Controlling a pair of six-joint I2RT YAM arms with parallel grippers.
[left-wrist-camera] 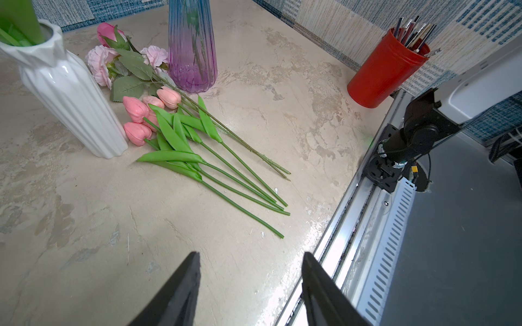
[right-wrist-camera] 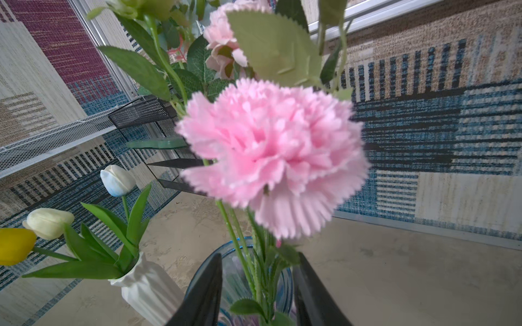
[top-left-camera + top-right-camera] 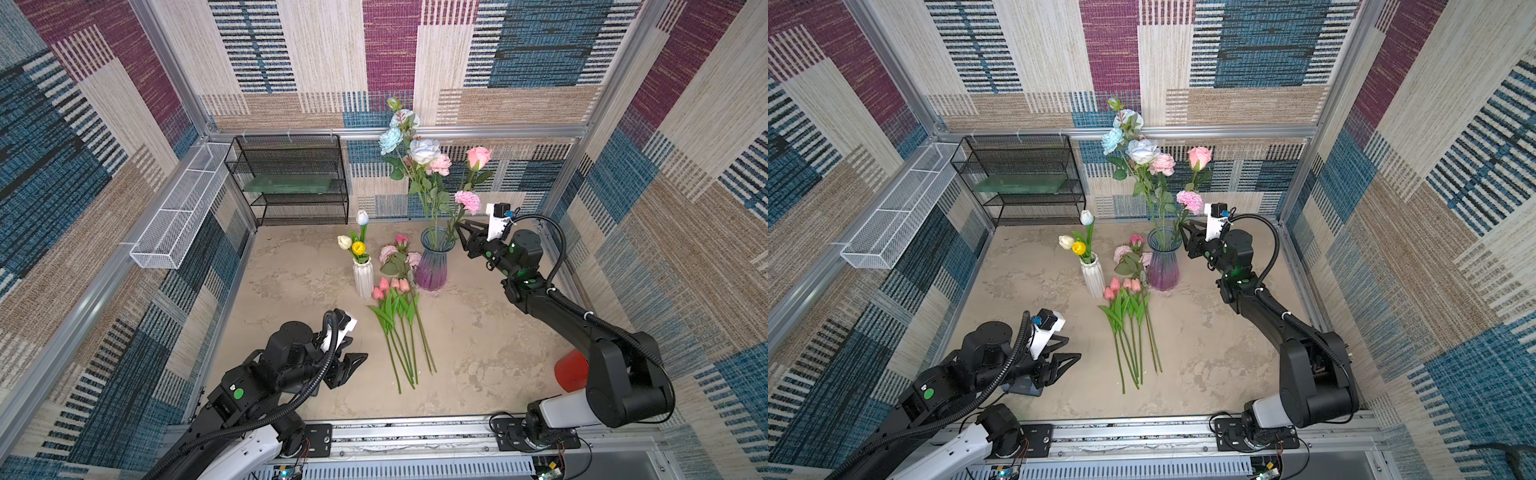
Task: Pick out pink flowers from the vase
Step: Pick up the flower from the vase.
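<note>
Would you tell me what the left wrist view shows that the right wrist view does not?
Only the left wrist view: the pink tulips lying on the table and a red cup. Only the right wrist view: the pink carnation and a yellow tulip. Both: the white vase and the glass vase.

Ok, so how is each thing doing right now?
glass vase, upright, pink rose inside.
white vase, upright, white and yellow tulips inside.
pink tulips, lying flat on the table.
pink carnation, standing in the glass vase.
red cup, upright, sticks inside.
left gripper, open, empty.
right gripper, open, stems between its jaws.
</note>
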